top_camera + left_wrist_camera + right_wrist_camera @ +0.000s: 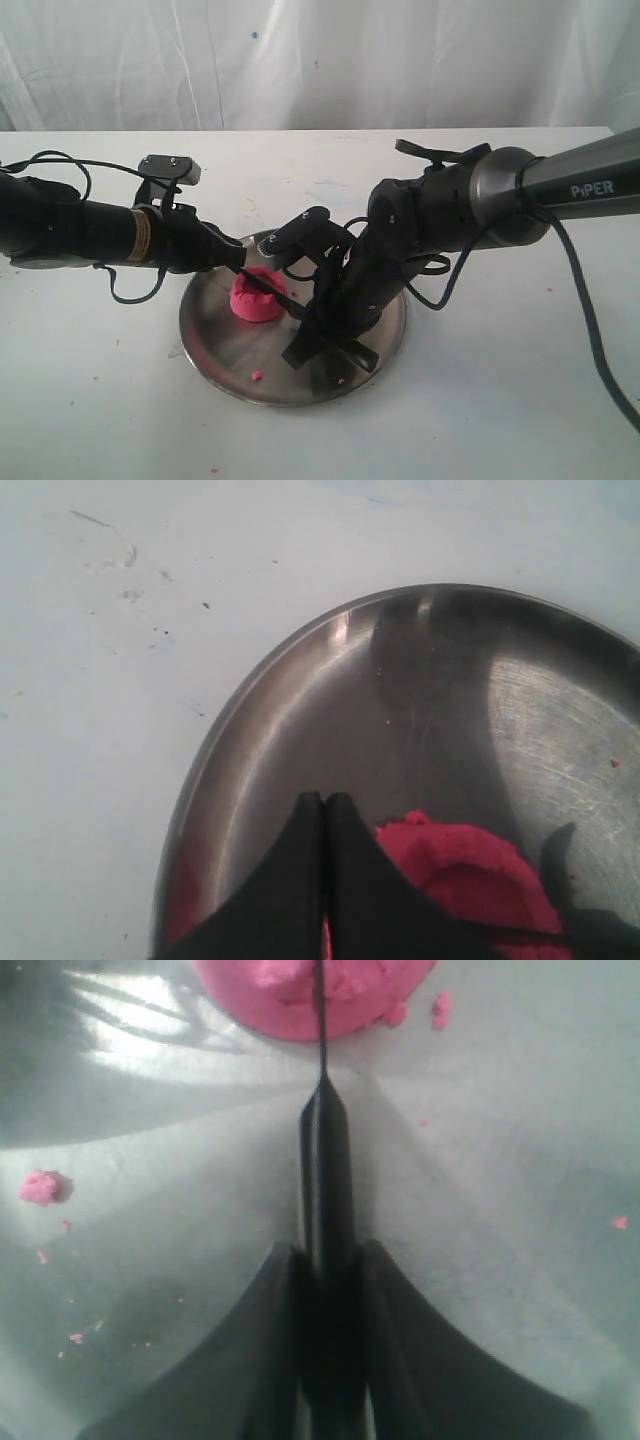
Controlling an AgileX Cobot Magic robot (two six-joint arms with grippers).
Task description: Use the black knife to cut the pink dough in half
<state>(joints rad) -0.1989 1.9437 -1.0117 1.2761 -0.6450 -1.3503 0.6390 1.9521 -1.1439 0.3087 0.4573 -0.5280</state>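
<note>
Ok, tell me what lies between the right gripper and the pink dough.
Only the black knife spans it, from the right gripper to the pink dough; right wrist view.

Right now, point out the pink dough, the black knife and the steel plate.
pink dough [256,298]: exterior view, its rough top.
black knife [327,1180]: right wrist view, its handle ahead of the fingers.
steel plate [300,720]: left wrist view, bare inner rim.

The plate [215,340] is brushed, scratched metal with a dull shine. The pink dough [256,297] looks soft, matt and rough-topped. The black knife [325,1175] has a glossy plastic-looking handle.
</note>
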